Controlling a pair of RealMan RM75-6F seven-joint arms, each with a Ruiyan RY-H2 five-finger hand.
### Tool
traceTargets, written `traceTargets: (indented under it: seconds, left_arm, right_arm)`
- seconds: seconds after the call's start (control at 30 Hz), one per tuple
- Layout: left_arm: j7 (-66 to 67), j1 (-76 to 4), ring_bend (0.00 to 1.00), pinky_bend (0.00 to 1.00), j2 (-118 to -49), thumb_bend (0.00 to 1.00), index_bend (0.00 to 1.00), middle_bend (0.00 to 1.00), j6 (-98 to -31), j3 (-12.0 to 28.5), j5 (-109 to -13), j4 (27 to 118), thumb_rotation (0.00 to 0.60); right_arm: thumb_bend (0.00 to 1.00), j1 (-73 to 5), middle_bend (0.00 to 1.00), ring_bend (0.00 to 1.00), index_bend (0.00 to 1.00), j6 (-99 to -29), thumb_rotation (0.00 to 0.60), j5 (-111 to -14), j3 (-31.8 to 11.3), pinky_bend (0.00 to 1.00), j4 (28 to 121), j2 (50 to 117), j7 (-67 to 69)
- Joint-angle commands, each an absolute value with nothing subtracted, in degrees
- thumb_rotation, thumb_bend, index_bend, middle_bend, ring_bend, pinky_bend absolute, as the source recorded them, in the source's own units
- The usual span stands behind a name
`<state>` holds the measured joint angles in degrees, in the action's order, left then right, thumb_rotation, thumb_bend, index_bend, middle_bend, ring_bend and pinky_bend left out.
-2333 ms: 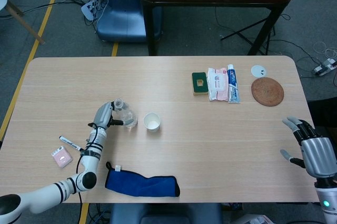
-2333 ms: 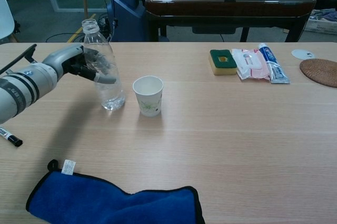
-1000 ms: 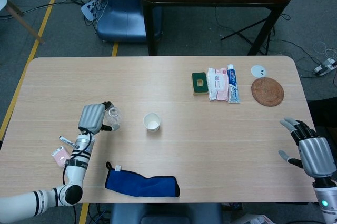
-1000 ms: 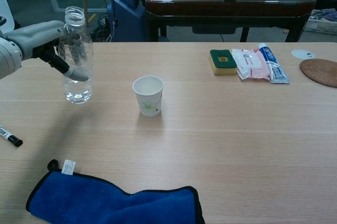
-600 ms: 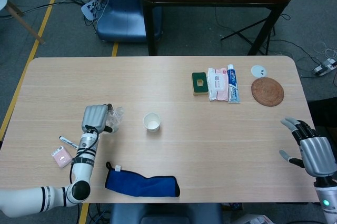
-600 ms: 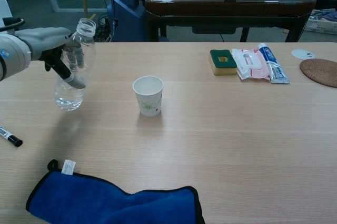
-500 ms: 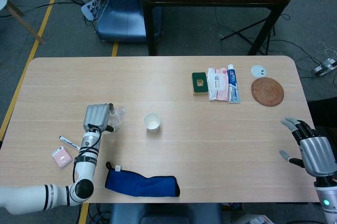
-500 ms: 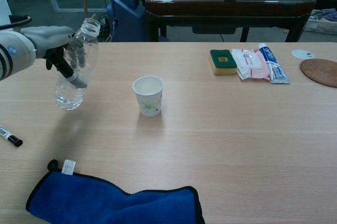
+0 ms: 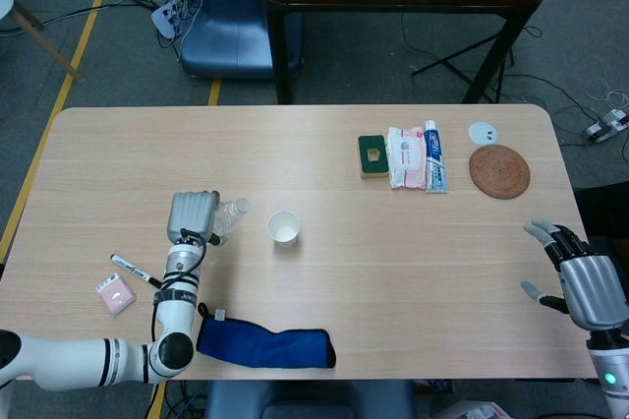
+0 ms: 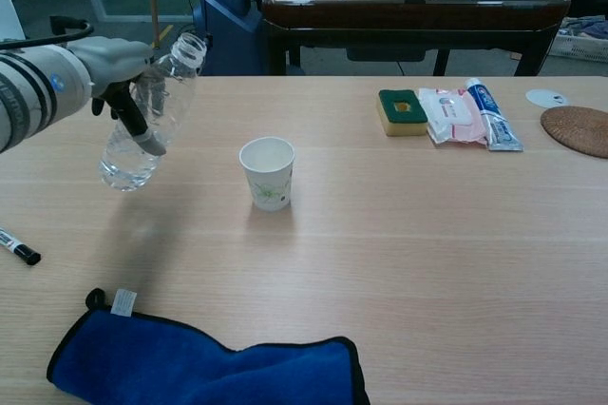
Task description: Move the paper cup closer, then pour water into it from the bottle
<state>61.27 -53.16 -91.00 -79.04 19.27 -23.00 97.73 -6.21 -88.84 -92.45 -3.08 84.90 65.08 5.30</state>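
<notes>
Clear plastic bottle (image 10: pixel 152 112), tilted toward the paper cup (image 10: pixel 267 172), is gripped by the left robot hand (image 10: pixel 112 63) above the counter (image 10: pixel 399 234). Right robot hand (image 9: pixel 575 276) hangs empty, fingers spread.

Left robot hand holds the bottle, tilted toward the cup

The left robot hand (image 9: pixel 192 214) grips the clear bottle (image 9: pixel 228 212) above the worktop (image 9: pixel 324 153), neck leaning toward the cup (image 9: pixel 283 228) just beside it. A blue cloth (image 9: pixel 263 344), a pen (image 9: pixel 129 268) and a pink tag (image 9: pixel 115 293) lie near the front left edge. Far right are a sponge (image 9: pixel 371 154), wipes (image 9: pixel 406 156), a tube (image 9: pixel 434 154), a coaster (image 9: pixel 498 171). The right robot hand (image 9: pixel 580 279) hangs off the right edge, fingers apart.
</notes>
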Motion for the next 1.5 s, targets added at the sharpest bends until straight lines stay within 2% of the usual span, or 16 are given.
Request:
traceTargets:
  seconds: [0.03, 0.73, 1.5]
  left_arm:
    - [63.16, -54.34, 0.54, 0.53, -91.52, 0.07, 0.65, 0.62, -80.13, 19.54, -21.43, 97.90, 0.600]
    - [72.08, -60.04, 0.55, 0.54, -94.77, 0.06, 0.66, 0.63, -85.05, 20.83, -14.90, 96.27, 0.600]
    - [80.38, -65.84, 0.56, 0.55, -99.27, 0.06, 0.68, 0.65, -87.98, 21.89, -11.92, 92.15, 0.600]
  right_arm:
    - [0.04, -6.22, 0.20, 0.19, 0.20, -88.83, 0.600, -92.49, -3.05, 0.46, 84.90, 65.02, 5.43]
    - [0.04, -6.19, 0.20, 0.19, 0.20, -89.02, 0.600, -92.57, -3.01, 0.46, 84.75, 64.57, 6.68]
    - [0.04, -6.40, 0.20, 0.19, 0.20, -88.48, 0.600, -92.11, -3.08, 0.46, 84.40, 64.26, 8.10]
